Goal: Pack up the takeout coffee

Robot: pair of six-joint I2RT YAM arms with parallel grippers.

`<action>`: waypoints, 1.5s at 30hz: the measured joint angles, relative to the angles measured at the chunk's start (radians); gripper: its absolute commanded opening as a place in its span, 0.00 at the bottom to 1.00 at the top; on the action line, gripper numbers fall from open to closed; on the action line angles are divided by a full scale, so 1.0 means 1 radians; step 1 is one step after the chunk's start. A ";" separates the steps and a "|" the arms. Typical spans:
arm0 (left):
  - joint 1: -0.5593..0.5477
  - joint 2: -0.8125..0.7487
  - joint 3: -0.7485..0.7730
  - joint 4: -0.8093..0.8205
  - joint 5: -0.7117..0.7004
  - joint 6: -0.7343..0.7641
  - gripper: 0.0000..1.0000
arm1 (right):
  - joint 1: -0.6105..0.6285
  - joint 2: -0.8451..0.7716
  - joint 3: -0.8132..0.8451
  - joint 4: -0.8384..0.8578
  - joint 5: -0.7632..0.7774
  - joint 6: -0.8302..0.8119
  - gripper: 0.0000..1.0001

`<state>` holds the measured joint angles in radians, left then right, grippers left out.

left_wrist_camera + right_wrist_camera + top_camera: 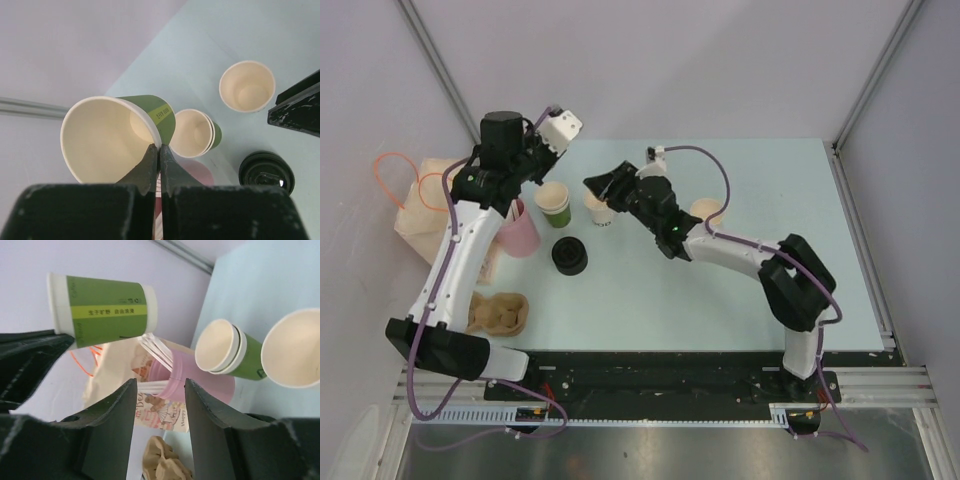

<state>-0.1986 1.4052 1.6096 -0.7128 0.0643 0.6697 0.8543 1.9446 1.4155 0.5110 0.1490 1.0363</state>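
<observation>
Green-sided and cream within, one small paper cup is pinched by its rim between the jaws of the left gripper, which are pressed almost together on the paper wall. This cup is held in the air, tipped onto its side with its mouth open, above the pink cup of white straws, as the right wrist view shows.

On the pale blue-green desk a pair of nested green-sided cups is stood upright just beside the pink cup. The white-sided paper cup with dark print is stood upright near that pair, its mouth also open. The right gripper is hung high above this white-sided cup; its jaws are spread moderately wide and nothing is gripped between them.

The round black plastic lids are seen as a dark stack on the desk, on the near side of the standing cups and apart from them. A further cream paper cup is partly hidden behind the right arm. The beige paper bag with orange handles is placed at the far left, beyond the pink cup, and a brown moulded pulp carrier is laid near the left arm.
</observation>
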 measured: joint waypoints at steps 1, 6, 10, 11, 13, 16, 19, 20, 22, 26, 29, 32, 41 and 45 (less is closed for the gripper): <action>-0.012 -0.011 0.008 0.000 -0.002 -0.003 0.00 | -0.004 -0.032 -0.014 -0.002 0.001 -0.018 0.50; -0.148 -0.020 0.051 0.000 -0.014 -0.015 0.01 | -0.076 -0.221 -0.069 -0.098 -0.018 -0.151 0.52; -0.299 0.036 0.091 -0.003 -0.018 -0.026 0.00 | -0.168 -0.390 -0.134 -0.237 -0.016 -0.256 0.55; -0.328 0.062 0.101 -0.004 -0.017 -0.031 0.00 | -0.193 -0.439 -0.159 -0.275 -0.011 -0.277 0.55; -0.376 0.115 0.119 -0.005 -0.020 -0.038 0.00 | -0.254 -0.524 -0.207 -0.343 -0.007 -0.310 0.55; -0.432 0.229 0.152 -0.006 -0.031 -0.043 0.00 | -0.377 -0.661 -0.294 -0.442 -0.008 -0.347 0.55; -0.475 0.349 0.174 -0.013 -0.030 -0.043 0.00 | -0.509 -0.771 -0.373 -0.534 -0.017 -0.378 0.55; -0.486 0.389 0.187 -0.016 -0.029 -0.043 0.00 | -0.548 -0.803 -0.396 -0.564 -0.022 -0.386 0.55; -0.500 0.463 0.221 -0.024 -0.029 -0.044 0.00 | -0.614 -0.861 -0.435 -0.620 -0.035 -0.404 0.56; -0.514 0.584 0.280 -0.026 -0.027 -0.045 0.00 | -0.695 -0.941 -0.476 -0.703 -0.072 -0.444 0.56; -0.514 0.642 0.306 -0.029 -0.026 -0.053 0.00 | -0.747 -0.984 -0.488 -0.746 -0.105 -0.473 0.56; -0.513 0.686 0.317 -0.030 -0.024 -0.061 0.00 | -0.796 -1.015 -0.498 -0.770 -0.149 -0.496 0.56; -0.507 0.737 0.317 -0.030 0.001 -0.061 0.08 | -0.845 -1.050 -0.520 -0.798 -0.221 -0.530 0.59; -0.507 0.737 0.317 -0.031 0.003 -0.061 0.42 | -0.845 -1.051 -0.525 -0.797 -0.241 -0.533 0.64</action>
<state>-0.7052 2.1418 1.9266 -0.7433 0.0669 0.6086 0.0097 0.8932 0.8906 -0.2863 -0.0917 0.5030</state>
